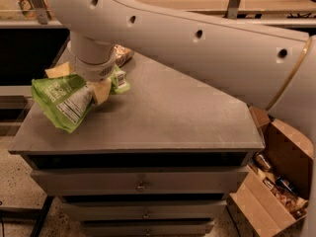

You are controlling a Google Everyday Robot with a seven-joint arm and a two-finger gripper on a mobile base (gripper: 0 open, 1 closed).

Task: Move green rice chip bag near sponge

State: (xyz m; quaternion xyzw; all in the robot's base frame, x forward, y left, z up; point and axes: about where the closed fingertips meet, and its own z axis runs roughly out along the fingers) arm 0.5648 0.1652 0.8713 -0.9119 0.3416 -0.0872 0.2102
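arm (197, 38) white, spans the top from right to left | cabinet (173, 117) grey, drawers below | box (284, 147) open cardboard on the floor, right | bag (61, 100) green, at the cabinet's left edge, label facing out | gripper (94, 85) at left rear, clenched on the bag's middle | snack packet brown, just behind the gripper

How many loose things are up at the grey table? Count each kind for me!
green rice chip bag: 1
sponge: 1
brown snack packet: 1
Total: 3
The gripper is over the left end of the table, shut on the bag.
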